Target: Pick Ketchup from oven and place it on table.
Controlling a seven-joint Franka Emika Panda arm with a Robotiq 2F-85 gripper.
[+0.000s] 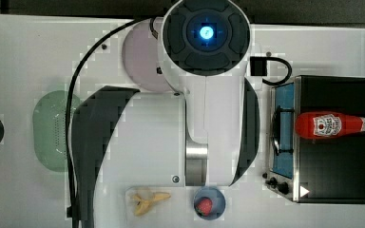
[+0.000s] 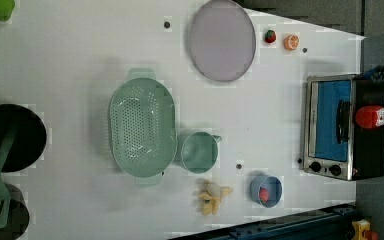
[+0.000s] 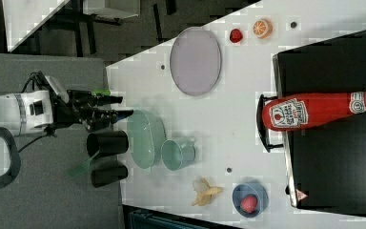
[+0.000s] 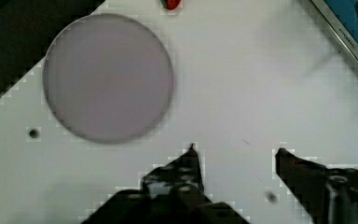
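Note:
The red ketchup [image 1: 330, 125] [image 2: 375, 116] [image 3: 314, 110] lies on its side on the black oven's roof [image 1: 332, 166] [image 2: 367, 150] [image 3: 333, 157], its base over the door handle. My gripper [image 4: 236, 150] [image 3: 126, 107] hangs open and holds nothing, above the white table [image 4: 261, 93] [image 1: 28, 57]. It is beside the lavender plate [image 4: 108, 77] and well apart from the oven's door frame [image 4: 349, 28] and the bottle.
On the table are a lavender plate [image 2: 222, 40], a green colander [image 2: 142, 125], a green cup [image 2: 197, 151], a banana [image 2: 212, 196] and a blue bowl [image 2: 254, 187] with a strawberry. Black pots [image 2: 10, 137] and a spatula sit at the left view's left.

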